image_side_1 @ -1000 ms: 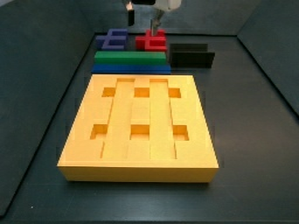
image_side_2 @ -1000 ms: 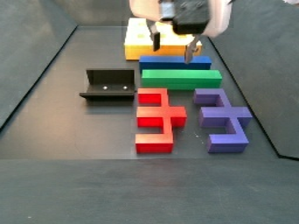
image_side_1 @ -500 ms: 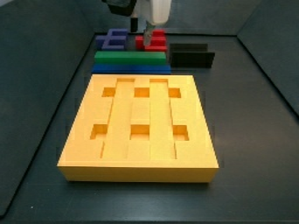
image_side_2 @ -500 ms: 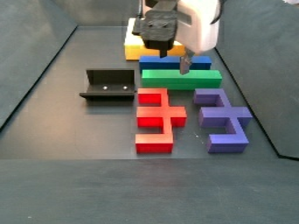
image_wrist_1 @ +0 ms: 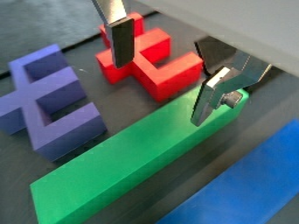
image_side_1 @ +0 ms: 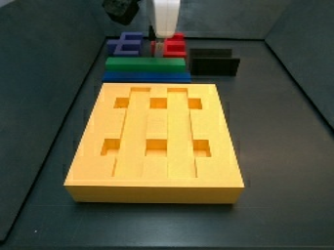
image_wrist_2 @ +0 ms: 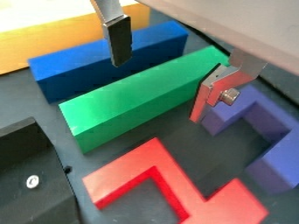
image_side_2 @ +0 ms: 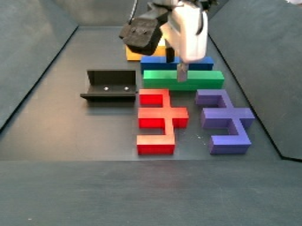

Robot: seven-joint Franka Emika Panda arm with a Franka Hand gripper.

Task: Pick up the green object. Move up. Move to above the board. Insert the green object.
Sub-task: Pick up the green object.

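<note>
The green object is a long bright-green bar lying on the floor between the blue bar and the red piece. It also shows in a wrist view and in both side views. The gripper is open and empty, low over the middle of the green bar, one finger on the blue bar's side and one on the purple piece's side. It shows in the other views too. The yellow-orange board lies beyond the blue bar.
A red piece and a purple piece lie beside the green bar, away from the board. The dark fixture stands to one side of the red piece. Dark walls ring the floor.
The gripper has come down from above and moved over the green bar, its fingers now straddling it. The pieces have not moved.
</note>
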